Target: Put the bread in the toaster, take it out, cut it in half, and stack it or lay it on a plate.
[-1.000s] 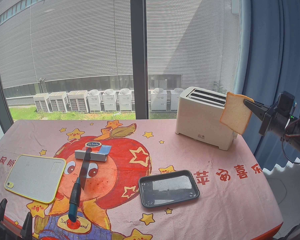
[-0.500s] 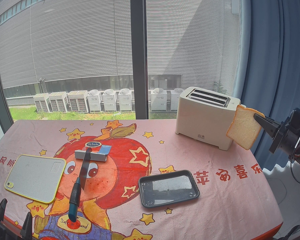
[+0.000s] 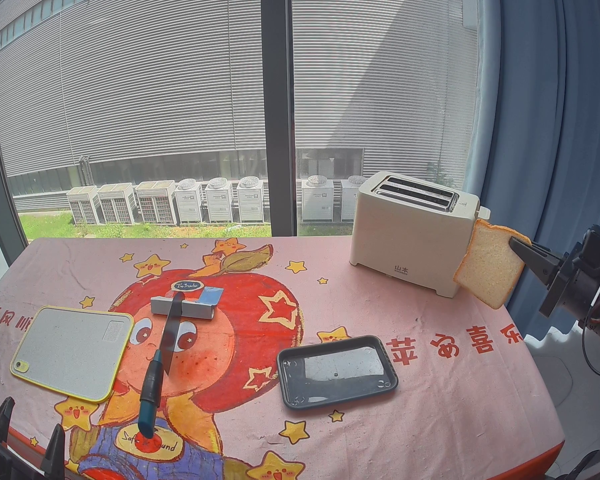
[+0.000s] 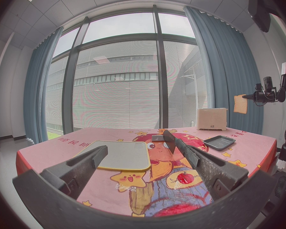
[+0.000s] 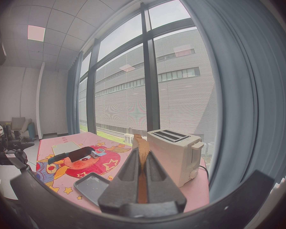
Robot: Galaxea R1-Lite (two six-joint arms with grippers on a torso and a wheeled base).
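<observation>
Well, the slice of bread (image 3: pixel 492 265) is up in the air, just off the right end of the toaster (image 3: pixel 410 235). The right gripper (image 3: pixel 515 241) is pinching it by its top corner, so it hangs down tilted.

In the head view you see the flat side of the bread, and it covers a bit of the toaster's corner. The left wrist view looks from far across the tabletop (image 4: pixel 255 143). It shows a gap between the bread and the toaster, so they are apart. The right wrist view looks along the gripper. There the bread is seen from its thin edge, squeezed between the two black fingers (image 5: pixel 127 172). That view also shows the lever (image 5: pixel 196 145) on the toaster's end and the two slots on top.

The left gripper (image 4: pixel 135 143) is spread wide and holds nothing. It sits low at the near left edge of the tabletop.

The cutting board (image 3: pixel 70 353) lies flat on the left. Just beside it is the knife (image 3: pixel 159 361), with its blade resting on a small holder (image 3: pixel 187 307). The black tray (image 3: pixel 337 373) lies near the middle, in front of the toaster and well apart from it.
</observation>
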